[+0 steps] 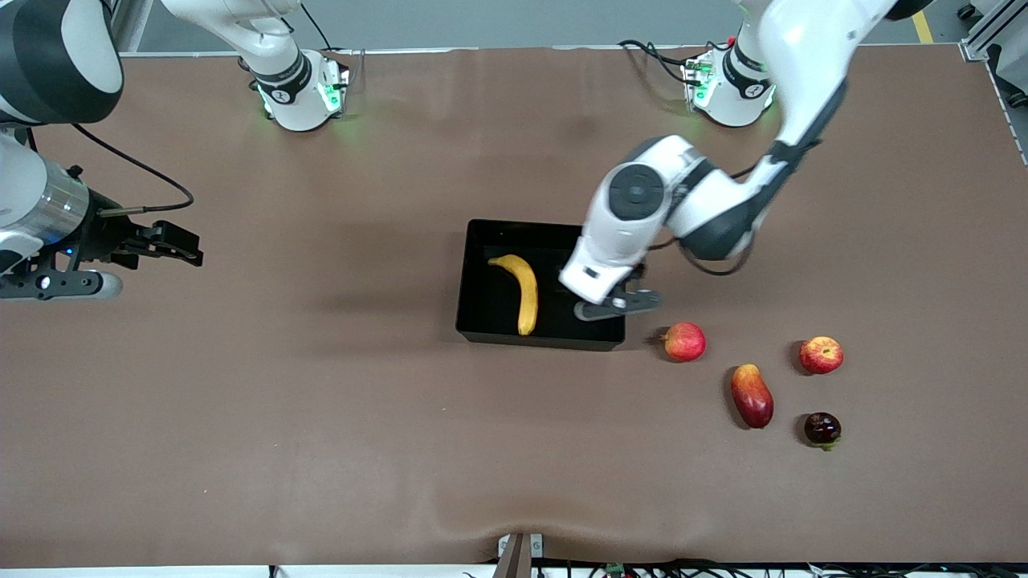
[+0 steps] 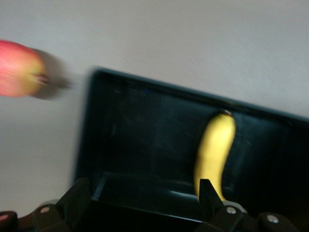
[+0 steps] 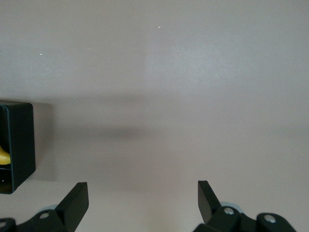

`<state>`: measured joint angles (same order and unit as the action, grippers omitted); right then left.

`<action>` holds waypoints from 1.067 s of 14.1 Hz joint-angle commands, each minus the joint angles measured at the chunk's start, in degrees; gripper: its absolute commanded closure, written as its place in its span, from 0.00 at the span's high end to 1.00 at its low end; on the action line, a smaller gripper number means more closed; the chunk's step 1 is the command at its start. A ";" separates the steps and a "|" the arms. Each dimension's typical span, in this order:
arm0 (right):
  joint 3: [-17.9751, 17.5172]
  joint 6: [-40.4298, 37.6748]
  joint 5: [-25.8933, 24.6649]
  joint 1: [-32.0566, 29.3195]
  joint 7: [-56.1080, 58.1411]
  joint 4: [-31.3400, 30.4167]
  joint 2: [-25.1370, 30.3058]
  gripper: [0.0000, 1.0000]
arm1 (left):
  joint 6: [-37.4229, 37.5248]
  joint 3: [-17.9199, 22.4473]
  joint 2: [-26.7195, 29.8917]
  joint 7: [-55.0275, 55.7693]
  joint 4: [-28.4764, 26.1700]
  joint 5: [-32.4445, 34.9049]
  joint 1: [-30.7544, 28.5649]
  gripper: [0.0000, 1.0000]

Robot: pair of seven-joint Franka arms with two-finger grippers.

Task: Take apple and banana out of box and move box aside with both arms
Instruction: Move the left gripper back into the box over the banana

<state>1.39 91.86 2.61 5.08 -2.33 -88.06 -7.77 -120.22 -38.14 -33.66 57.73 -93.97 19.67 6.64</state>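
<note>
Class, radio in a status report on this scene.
Left pincer open over box; right pincer open, waiting. Banana in box; apple on table. Nothing blocking.

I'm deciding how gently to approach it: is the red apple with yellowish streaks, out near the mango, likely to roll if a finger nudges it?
Probably yes. The apple is round and sits alone on the flat brown table, with nothing touching it to stop a roll. Its skin looks smooth, so fingers closing off-centre might squeeze it out sideways. It looks firm, so it should not deform in a grip.
</note>
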 commanded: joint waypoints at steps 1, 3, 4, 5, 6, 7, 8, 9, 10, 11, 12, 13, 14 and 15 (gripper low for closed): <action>-0.42 -0.80 -0.24 -0.33 -0.57 0.70 0.21 1.00 | 0.16 4.37 -6.66 1.85 7.38 1.94 8.27 1.00; -0.42 -0.80 -0.15 -0.33 -0.57 0.69 0.21 1.00 | -0.36 10.34 -10.00 3.35 11.08 2.57 15.74 1.00; -0.42 -0.80 -0.15 -0.33 -0.57 0.61 0.21 1.00 | -1.49 12.89 -11.41 3.87 12.22 2.48 18.99 1.00; -0.42 -0.80 -0.15 -0.25 -0.57 0.61 0.21 1.00 | -3.42 15.01 -12.38 4.14 12.58 2.39 21.38 1.00; -0.42 -0.80 -0.15 -0.16 -0.57 0.61 0.21 1.00 | -5.70 16.16 -13.52 4.32 12.59 2.30 22.70 1.00; -0.42 -0.80 -0.15 -0.16 -0.57 0.61 0.13 1.00 | -7.55 16.35 -14.93 4.32 12.59 2.39 23.33 1.00; -0.42 -0.80 -0.15 -0.16 -0.57 0.61 0.13 1.00 | -9.40 16.35 -16.16 4.23 12.59 2.48 23.59 1.00; -0.42 -0.80 -0.15 -0.07 -0.57 0.61 0.13 1.00 | -10.81 16.35 -17.04 4.14 12.59 2.48 23.60 1.00; -0.42 -0.80 -0.15 -0.07 -0.57 0.52 0.04 1.00 | -11.17 16.35 -17.48 3.97 12.59 2.57 23.95 1.00; -0.42 -0.80 -0.15 -0.07 -0.57 0.52 0.04 1.00 | -11.17 16.43 -18.01 3.88 12.50 2.57 24.12 1.00; -0.42 -0.80 -0.15 -0.07 -0.57 0.52 0.04 1.00 | -11.17 16.61 -18.10 3.88 12.50 2.57 24.12 1.00; -0.42 -0.80 -0.15 -0.07 -0.57 0.52 0.04 1.00 | -11.17 16.61 -18.37 3.88 12.41 2.57 24.47 0.97; -0.42 -0.80 -0.15 0.02 -0.57 0.52 -0.05 1.00 | -11.17 16.61 -18.63 3.88 12.41 2.57 25.09 0.77; -0.42 -0.80 -0.15 0.02 -0.57 0.52 -0.14 1.00 | -11.17 16.61 -18.72 4.05 12.41 2.57 25.44 0.51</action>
<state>1.25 91.67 2.62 5.13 -2.33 -88.04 -7.80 -131.27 -22.04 -51.52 61.15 -83.06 21.13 30.46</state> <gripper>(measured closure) 0.000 0.031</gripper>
